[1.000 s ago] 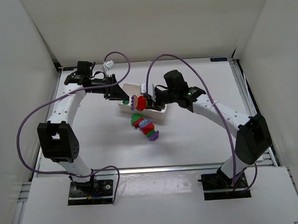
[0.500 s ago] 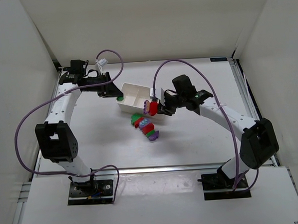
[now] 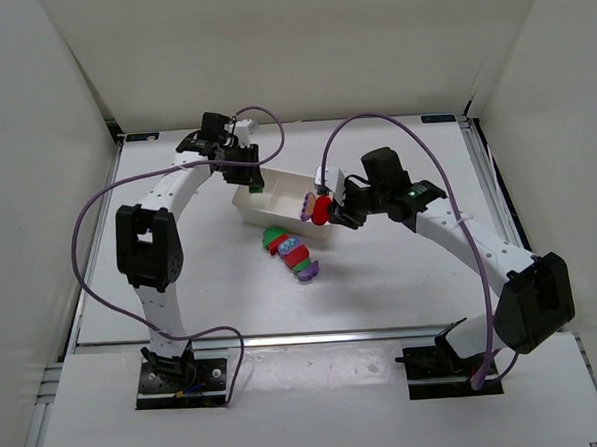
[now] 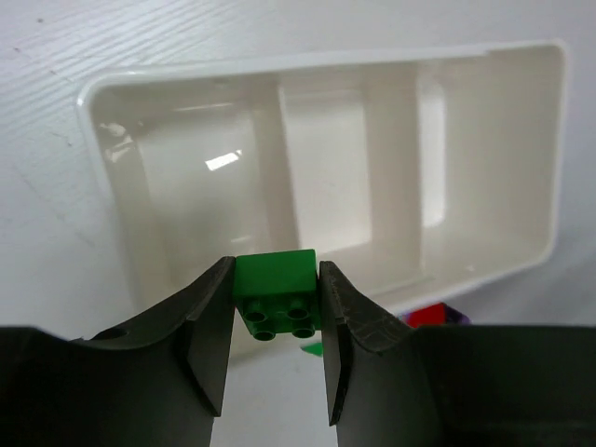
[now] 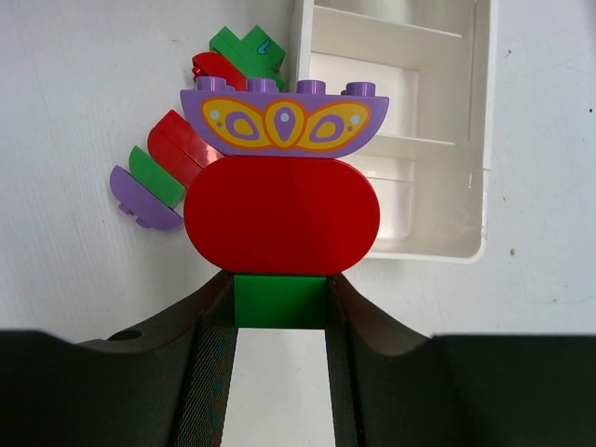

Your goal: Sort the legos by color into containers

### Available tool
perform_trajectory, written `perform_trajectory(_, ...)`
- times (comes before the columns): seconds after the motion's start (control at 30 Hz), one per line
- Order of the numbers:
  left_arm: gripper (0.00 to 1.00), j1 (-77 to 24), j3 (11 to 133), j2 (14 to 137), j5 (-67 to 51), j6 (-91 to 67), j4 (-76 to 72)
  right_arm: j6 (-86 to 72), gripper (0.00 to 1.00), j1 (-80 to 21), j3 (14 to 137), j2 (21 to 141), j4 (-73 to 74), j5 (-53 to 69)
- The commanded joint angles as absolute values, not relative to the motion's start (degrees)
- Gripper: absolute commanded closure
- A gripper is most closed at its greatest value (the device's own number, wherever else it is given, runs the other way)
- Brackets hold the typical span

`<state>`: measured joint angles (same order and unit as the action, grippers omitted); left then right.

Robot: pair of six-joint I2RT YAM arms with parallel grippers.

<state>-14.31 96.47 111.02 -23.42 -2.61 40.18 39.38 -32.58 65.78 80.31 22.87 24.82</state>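
Left gripper is pinching green brick at tray edge; right gripper is pinching green-red-purple stack, loose legos lying nearby.

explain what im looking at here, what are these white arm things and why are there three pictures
These are two robot arms bolted to a table, each ending in a two-finger gripper. The wide picture looks down from above; the other two come from a camera on each wrist, looking past its fingers. On the table lie a white tray with three compartments, all empty, and a small pile of red, green and purple bricks. The left gripper pinches one green brick by the tray. The right gripper holds a stack: green at the bottom, then red, then purple.
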Motion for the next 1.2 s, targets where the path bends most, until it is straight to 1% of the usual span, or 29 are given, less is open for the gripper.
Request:
perform_trajectory(0.0,0.82,-14.1,101.4,113.1,-16.6,-2.2,37.7,38.1,1.00,-32.1,66.2,78.7,23.0,24.2)
perform_trajectory(0.1,0.75,-14.2,104.0,116.5,-15.2,-1.8,38.2,38.1,1.00,-31.7,67.0,79.0,23.3,24.2)
perform_trajectory(0.13,0.66,-14.3,104.3,117.4,-14.5,-1.8,38.4,38.3,1.00,-31.7,67.1,79.1,23.5,24.2)
perform_trajectory(0.23,0.52,-14.4,104.8,117.9,-14.1,-1.1,38.3,38.4,1.00,-31.4,67.7,79.6,23.5,24.3)
perform_trajectory(0.27,0.44,-14.5,104.8,117.9,-15.0,-0.7,38.4,38.4,1.00,-31.4,67.7,79.7,23.3,24.3)
perform_trajectory(0.3,0.42,-14.6,104.7,117.3,-15.3,-0.7,38.4,38.6,1.00,-31.1,67.6,79.9,23.1,24.4)
perform_trajectory(0.4,0.38,-14.6,105.0,115.9,-19.8,-0.7,38.4,38.8,1.00,-31.3,67.6,80.4,22.7,24.8)
perform_trajectory(0.43,0.37,-14.3,104.8,115.1,-23.3,-1.1,37.2,39.3,1.00,-31.2,67.7,80.7,22.5,25.0)
perform_trajectory(0.47,0.34,-14.2,104.1,114.1,-25.4,-2.4,36.3,39.5,1.00,-31.2,67.9,81.0,22.4,25.3)
perform_trajectory(0.5,0.29,-14.0,103.3,111.9,-28.7,-3.2,35.0,39.7,1.00,-31.4,68.3,81.6,22.1,25.4)
perform_trajectory(0.53,0.28,-13.7,103.1,110.8,-30.3,-3.9,34.5,40.0,1.00,-31.2,68.6,81.9,21.9,25.5)
perform_trajectory(0.57,0.28,-13.4,103.1,109.8,-32.8,-4.7,34.5,40.0,1.00,-31.2,69.0,82.2,21.6,26.0)
perform_trajectory(0.6,0.28,-12.8,103.4,108.1,-39.1,-6.0,34.4,40.2,1.00,-31.2,69.7,83.1,21.0,26.1)
perform_trajectory(0.67,0.29,-12.1,103.5,106.4,-47.3,-7.5,34.4,40.3,1.00,-31.2,70.7,84.2,20.2,27.2)
perform_trajectory(0.7,0.29,-11.9,103.9,106.0,-55.3,-8.5,35.4,40.3,1.00,-31.2,71.4,84.6,20.0,27.6)
perform_trajectory(0.8,0.28,-11.8,103.8,105.5,-64.8,-9.6,38.8,40.3,1.00,-31.2,73.5,87.0,18.7,29.1)
perform_trajectory(1.03,0.27,-12.3,96.3,102.7,-70.4,-10.6,38.8,39.0,1.00,-31.9,81.3,92.4,17.3,31.1)
perform_trajectory(1.17,0.27,-13.2,95.1,101.7,-68.0,-9.2,38.8,39.4,1.00,-32.6,83.8,93.5,17.5,31.2)
